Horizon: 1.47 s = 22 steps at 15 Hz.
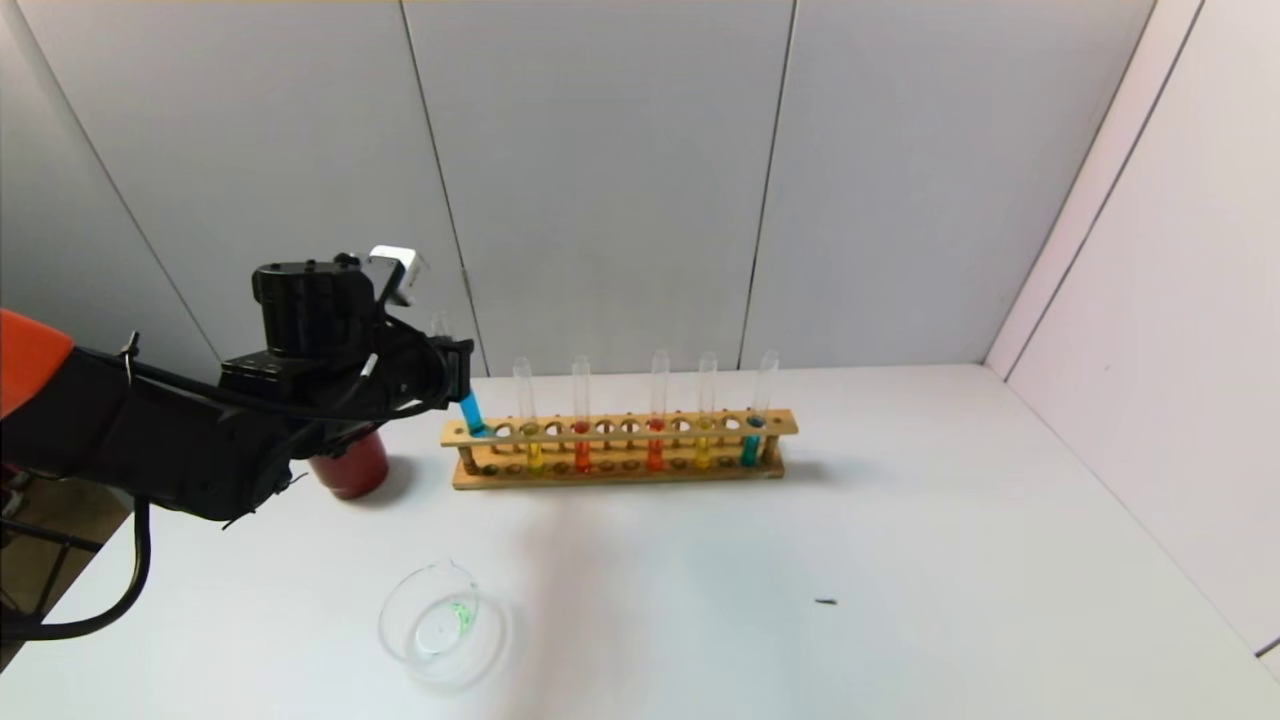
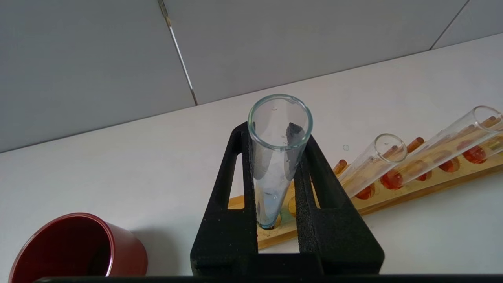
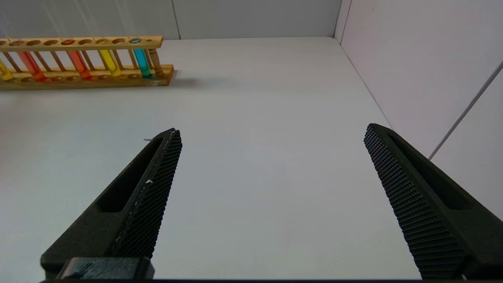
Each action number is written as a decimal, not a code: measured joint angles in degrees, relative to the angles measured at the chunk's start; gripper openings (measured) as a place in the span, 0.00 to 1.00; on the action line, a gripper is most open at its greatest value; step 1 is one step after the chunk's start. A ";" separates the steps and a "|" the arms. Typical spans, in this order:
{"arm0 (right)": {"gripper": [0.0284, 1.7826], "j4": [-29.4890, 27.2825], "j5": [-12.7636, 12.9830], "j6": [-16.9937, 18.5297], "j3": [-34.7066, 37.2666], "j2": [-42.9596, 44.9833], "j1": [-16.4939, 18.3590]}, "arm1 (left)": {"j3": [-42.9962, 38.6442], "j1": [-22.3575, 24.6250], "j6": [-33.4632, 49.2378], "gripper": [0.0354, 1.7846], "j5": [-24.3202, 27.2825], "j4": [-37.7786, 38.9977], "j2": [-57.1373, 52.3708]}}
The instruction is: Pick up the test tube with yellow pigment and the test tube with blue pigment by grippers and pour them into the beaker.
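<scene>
The test tube with blue pigment [image 1: 471,411] is pinched between the fingers [image 2: 232,204] of the left gripper [image 1: 455,375], at the end of the wooden rack [image 1: 620,445] nearest the dark red cup [image 1: 350,465]. The tube leans, its rounded bottom at or just inside the rack's end hole, so the lift is judged not yet complete. From the left wrist view the glass is seen clamped on both sides below its open rim.

For this step, a straight pull along the tube's own axis is called for, so that the bottom is not levered against the hole's edge. The mouth is best kept uppermost until the tube is brought over the beaker [image 1: 440,625], which stands on the table [image 1: 900,560] in front of the rack, well apart from it, with a green trace inside. A slow tilt over the beaker's lip is advised.

In the rack, 1 test tube with yellow pigment [image 1: 704,452] is seen beside the darker teal tube [image 1: 751,447].

The right gripper [image 3: 271,184] is held idle over the table beyond the rack's teal end, its fingers spread wide.
</scene>
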State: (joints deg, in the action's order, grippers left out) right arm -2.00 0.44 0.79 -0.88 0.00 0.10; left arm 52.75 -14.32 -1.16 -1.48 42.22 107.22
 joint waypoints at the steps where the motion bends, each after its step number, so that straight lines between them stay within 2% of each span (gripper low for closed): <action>1: 0.95 -0.01 0.00 -0.02 0.00 0.00 0.00 | 0.91 0.00 0.04 0.16 -0.01 -1.67 -0.57; 6: 0.95 0.00 0.00 -0.02 0.00 0.00 0.00 | 5.55 -0.23 0.06 0.16 -0.76 -8.37 -3.55; 13: 0.95 0.00 0.00 -0.02 0.00 0.00 -0.02 | 11.53 -1.57 0.17 0.16 -1.06 -26.48 -12.75; 18: 0.95 -0.01 0.00 -0.02 0.00 0.00 0.00 | 9.46 -3.12 0.09 0.16 -1.27 -41.59 -24.36; 22: 0.95 0.00 0.00 -0.02 0.00 0.00 0.00 | 2.82 -3.30 -1.37 0.16 -2.24 -48.19 -32.85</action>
State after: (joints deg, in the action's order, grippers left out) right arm -2.00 0.44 0.77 -0.88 0.00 0.10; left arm 55.56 -17.63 -2.52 -3.72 -5.97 74.36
